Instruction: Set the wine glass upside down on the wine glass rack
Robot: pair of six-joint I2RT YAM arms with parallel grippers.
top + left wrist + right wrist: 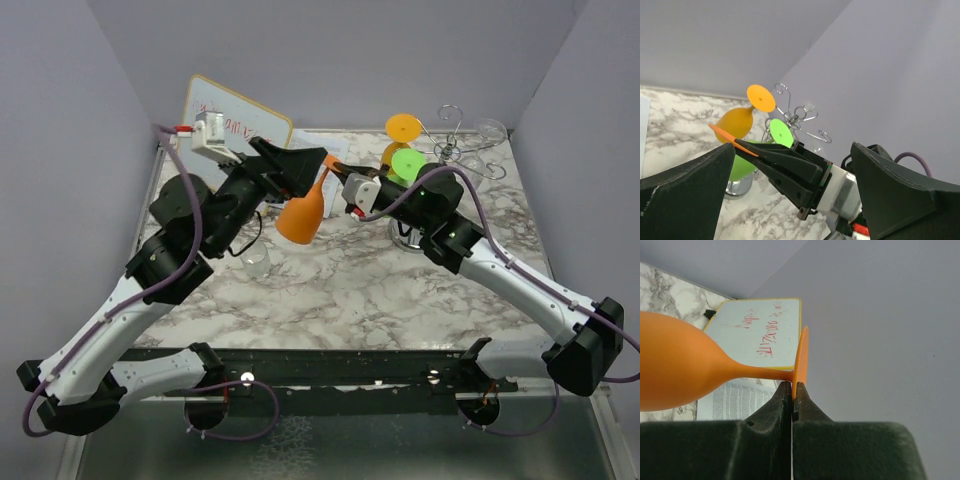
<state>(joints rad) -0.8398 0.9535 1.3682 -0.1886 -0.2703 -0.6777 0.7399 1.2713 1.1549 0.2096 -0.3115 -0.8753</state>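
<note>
My right gripper [336, 169] [792, 388] is shut on the edge of the foot of an orange wine glass [300, 218] [675, 370], held in the air with its bowl hanging down and left. My left gripper [308, 164] [792, 150] is open, its wide-apart fingers [685, 195] on either side of the right gripper's jaws and the glass foot [725, 134]; it touches nothing. The chrome wine glass rack [452, 150] [800, 114] stands at the back right. An orange glass [403, 128] [735, 122] and a green glass [407, 165] [746, 165] hang on it upside down.
A clear glass [490, 130] hangs on the rack's far right arm. A small clear glass [257, 263] stands on the marble table [340, 290] under the left arm. A whiteboard [235, 118] [765, 335] leans at the back left. Grey walls close in on three sides.
</note>
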